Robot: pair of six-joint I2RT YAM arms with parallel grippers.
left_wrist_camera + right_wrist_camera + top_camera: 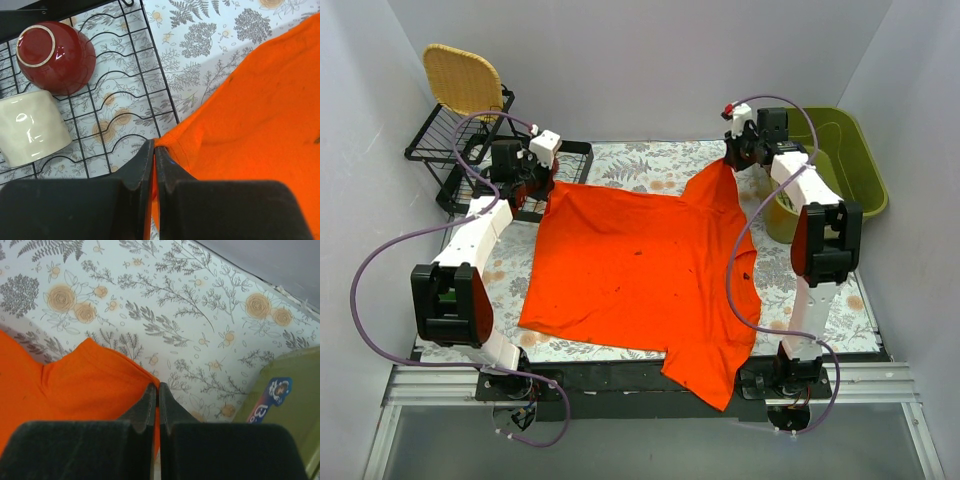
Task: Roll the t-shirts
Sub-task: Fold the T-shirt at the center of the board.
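The orange-red t-shirt (640,270) lies spread across the floral table, one end hanging over the near edge. My left gripper (534,186) is shut on its far left corner, with cloth (260,115) pinched between the jaws at the tips (155,150). My right gripper (735,152) is shut on the far right corner and lifts it slightly; orange cloth (85,380) is pinched at its tips (158,390).
A black wire rack (470,150) stands at the far left, holding a red-brown bowl (55,55), a white mug (30,127) and a wicker basket (465,80). A green tub (840,170) sits at the far right, close to my right arm.
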